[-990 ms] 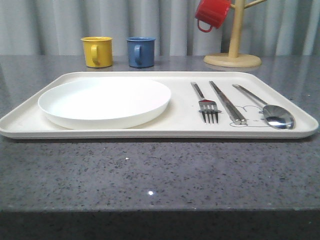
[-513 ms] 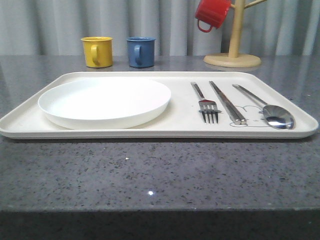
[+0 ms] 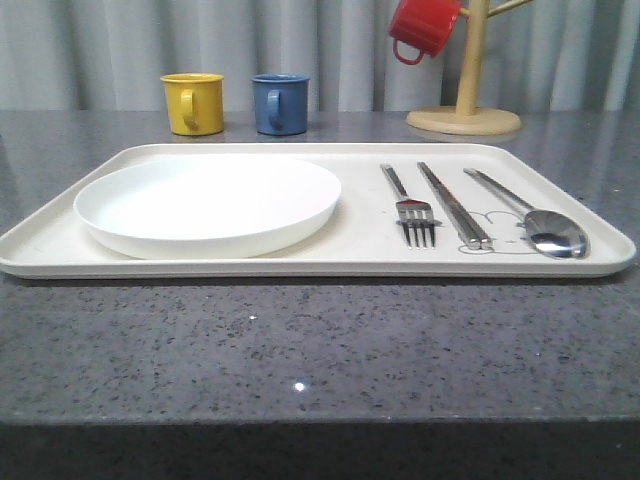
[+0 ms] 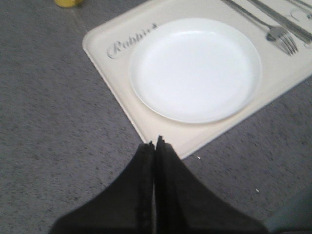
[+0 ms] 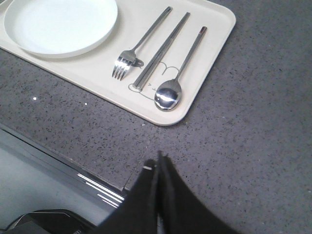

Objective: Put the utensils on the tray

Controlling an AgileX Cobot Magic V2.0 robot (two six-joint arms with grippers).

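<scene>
- My left gripper (image 4: 155,144) had its jaws pressed together, holding nothing, above the counter just off the tray's (image 4: 146,127) near rim.
- My right gripper (image 5: 158,158) was likewise closed and empty, over the grey counter (image 5: 253,122) near the tray's (image 5: 214,44) right near corner.
- The tray (image 3: 360,255) lay flat on the counter (image 3: 320,350), its long side facing me.
- The fork (image 3: 412,210), chopsticks (image 3: 454,206) and spoon (image 3: 540,225) lay side by side on the tray's right half, apart from each other, handles toward 12 o'clock.
- The fork's tines, chopstick tips and spoon bowl pointed to 6 o'clock; the chopsticks lay between the other two.
- A white plate (image 3: 208,205) sat on the tray's left half, at 9 o'clock from the fork.
- Beyond the tray at 12 o'clock stood a yellow mug (image 3: 194,103) and a blue mug (image 3: 280,103); at 1 o'clock a wooden rack (image 3: 466,100) carried a red mug (image 3: 424,26).
</scene>
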